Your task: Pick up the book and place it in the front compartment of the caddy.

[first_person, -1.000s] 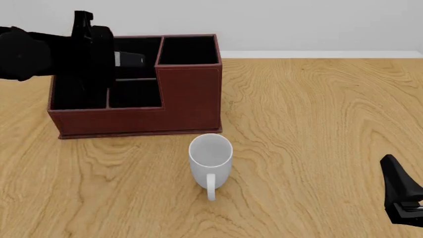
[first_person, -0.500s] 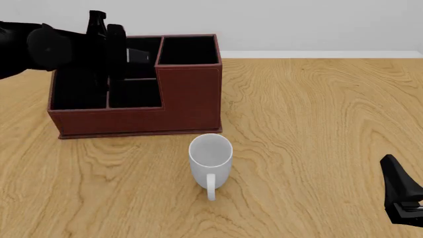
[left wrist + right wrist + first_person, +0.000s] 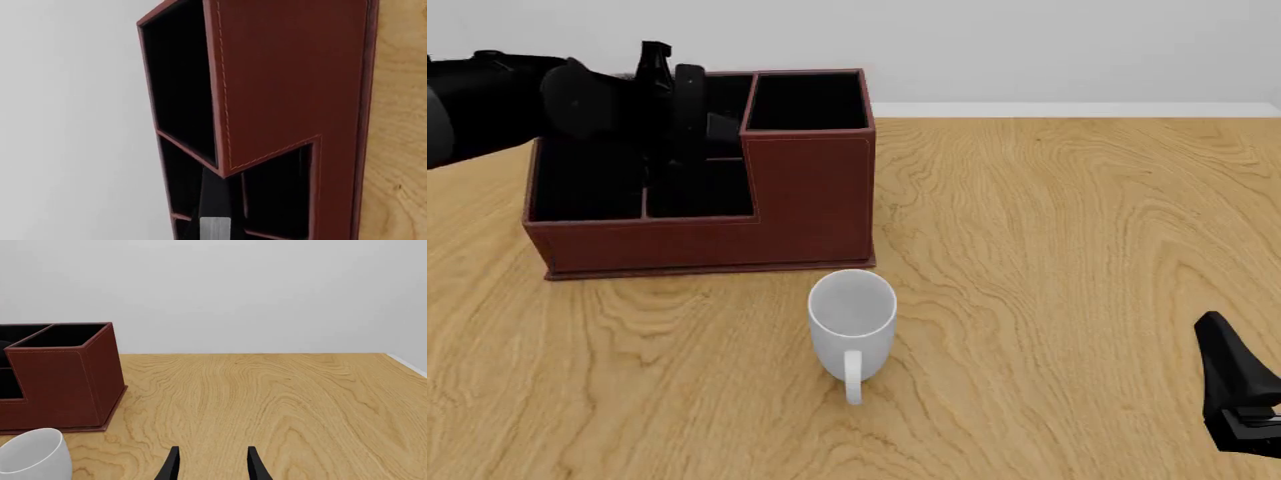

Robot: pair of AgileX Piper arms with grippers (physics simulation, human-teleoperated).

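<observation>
**Book Over Caddy, Drop Into Front Cell Pending**

Seen from the left wrist as a thin black slab with a pale page edge: book (image 3: 215,227), carried edge-on above the caddy (image 3: 807,200), beside the tall corner section. Apparently clamped in the left pincer (image 3: 701,120), closed to the width of the covers, though hard to make out from the front against the black arm and black interior. Not yet lowered into the front cell, on the near side behind the low wall.

Right pincer (image 3: 211,467) parked low at the near right of the worktop (image 3: 1068,250), fingers parted, holding nothing. Well apart from caddy and mug (image 3: 851,320).

Likely stiff and dense for its size: no sagging, no crushing under a firm squeeze. Smooth hardcover faces, so probably prone to slipping or pivoting if pinched near a corner. Best gripped flat across both covers, around mid-height and close to the spine, with the page edge left free. Safest kept upright and lined up with the cell walls, then released only once down between them, to avoid catching a divider or tipping onto the rim.
</observation>
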